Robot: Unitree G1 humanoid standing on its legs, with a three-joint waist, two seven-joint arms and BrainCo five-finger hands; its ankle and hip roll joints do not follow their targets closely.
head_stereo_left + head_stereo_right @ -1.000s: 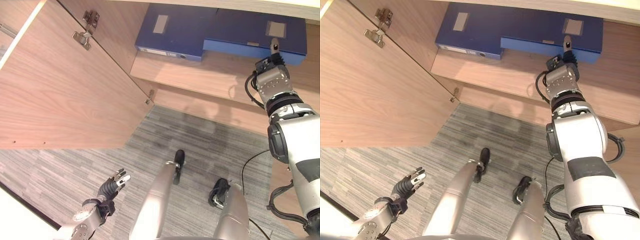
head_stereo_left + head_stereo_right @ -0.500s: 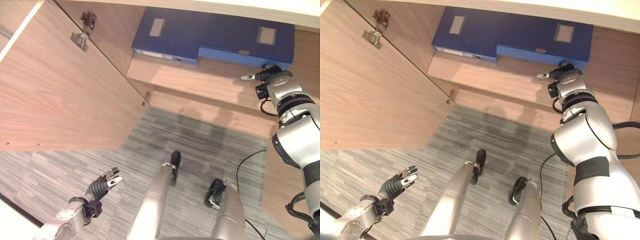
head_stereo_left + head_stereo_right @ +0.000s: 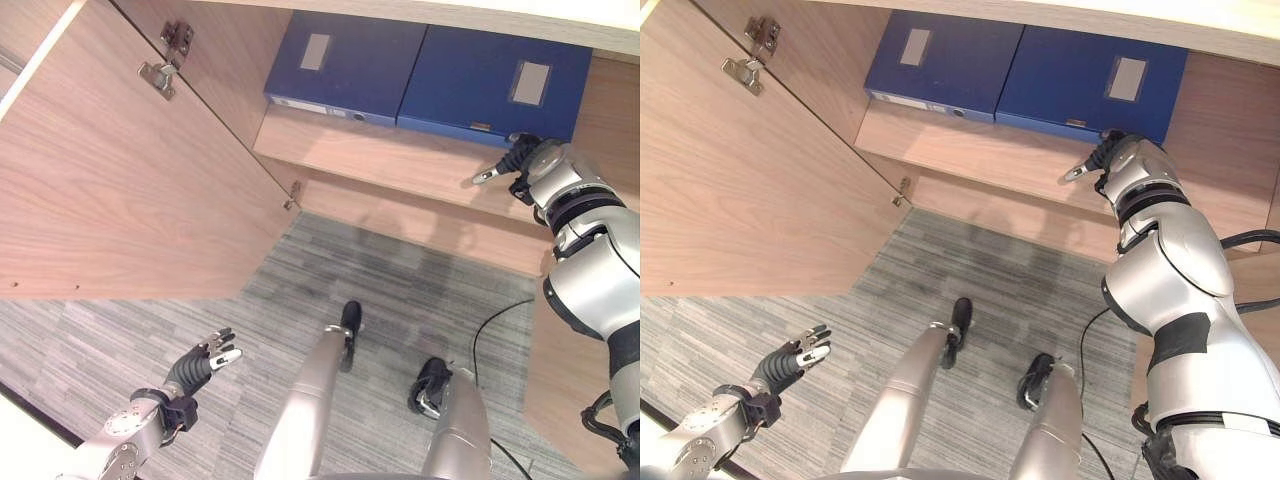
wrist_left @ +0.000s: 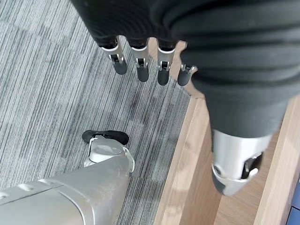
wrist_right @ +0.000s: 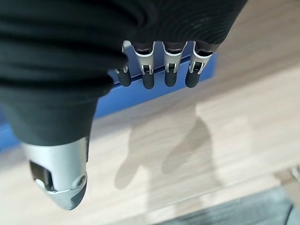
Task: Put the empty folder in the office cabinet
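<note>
Silver-grey arms (dark ribbed wrist covers)

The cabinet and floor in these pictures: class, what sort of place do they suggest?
Probably an office. Two blue folders, the left folder and the right folder, lie side by side on a shelf of a wood-grain cabinet with its door swung open, above grey striped carpet.

So there are two blue folders lying side by side on the cabinet shelf (image 3: pixel 400 160): the left folder (image 3: pixel 345 65) and the right folder (image 3: pixel 495 85), edges touching. The right robot hand (image 3: pixel 520 158) hangs just in front of the right one with fingers loose, holding nothing. The left robot hand (image 3: pixel 195 365) sits low over the grey carpet (image 3: pixel 400 290), fingers spread, with the cabinet door (image 3: pixel 120 180) swung wide open.
</note>
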